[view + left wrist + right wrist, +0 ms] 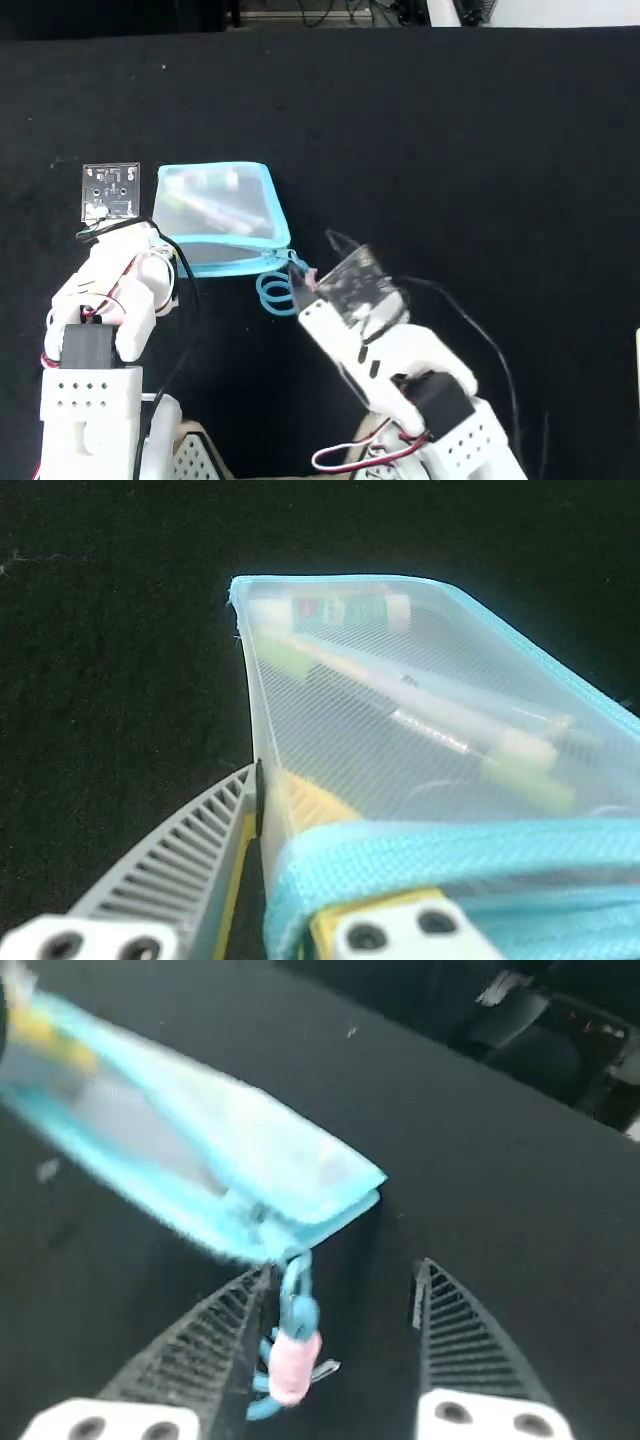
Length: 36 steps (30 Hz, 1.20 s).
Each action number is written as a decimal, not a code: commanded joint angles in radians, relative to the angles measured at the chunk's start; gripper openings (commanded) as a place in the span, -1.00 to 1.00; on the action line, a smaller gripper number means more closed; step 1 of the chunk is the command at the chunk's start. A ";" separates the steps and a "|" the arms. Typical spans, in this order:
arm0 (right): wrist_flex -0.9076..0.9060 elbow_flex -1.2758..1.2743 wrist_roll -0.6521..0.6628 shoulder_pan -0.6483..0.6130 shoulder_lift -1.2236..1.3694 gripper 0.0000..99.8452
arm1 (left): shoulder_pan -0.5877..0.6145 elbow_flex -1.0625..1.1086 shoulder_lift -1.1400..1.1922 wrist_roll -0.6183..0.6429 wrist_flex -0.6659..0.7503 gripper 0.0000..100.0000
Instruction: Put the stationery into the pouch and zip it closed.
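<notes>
Left wrist view — left gripper (pixel 268 805) clamps pouch (pixel 400 780) (pens (pixel 470 725) inside).

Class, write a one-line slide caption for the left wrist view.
Left gripper pinching the translucent pouch by a corner, pens visible inside.

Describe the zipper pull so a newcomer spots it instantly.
On the black table, find the translucent blue-edged pouch holding pens. At its corner nearest the right tool hangs the zipper pull: a looped blue cord whose pink tag sets it apart from the all-blue trim.
</notes>
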<state>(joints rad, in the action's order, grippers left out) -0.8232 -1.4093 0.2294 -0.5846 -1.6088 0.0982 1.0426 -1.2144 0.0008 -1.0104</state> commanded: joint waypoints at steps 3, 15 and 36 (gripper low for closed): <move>0.109 -0.059 0.035 -0.077 -0.004 -0.59 | 0.071 -0.015 -0.011 0.011 0.026 -0.94; 0.345 -0.209 0.041 -0.066 -0.004 -0.60 | 0.079 -0.015 -0.011 0.012 0.026 -0.94; 0.278 -0.110 0.043 0.052 -0.012 -0.98 | 0.077 -0.015 -0.011 0.009 0.026 -0.94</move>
<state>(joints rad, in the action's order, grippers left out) -0.5378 -1.5858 0.2662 -0.5646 -1.6103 0.1596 1.0426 -1.2144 0.0008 -1.0104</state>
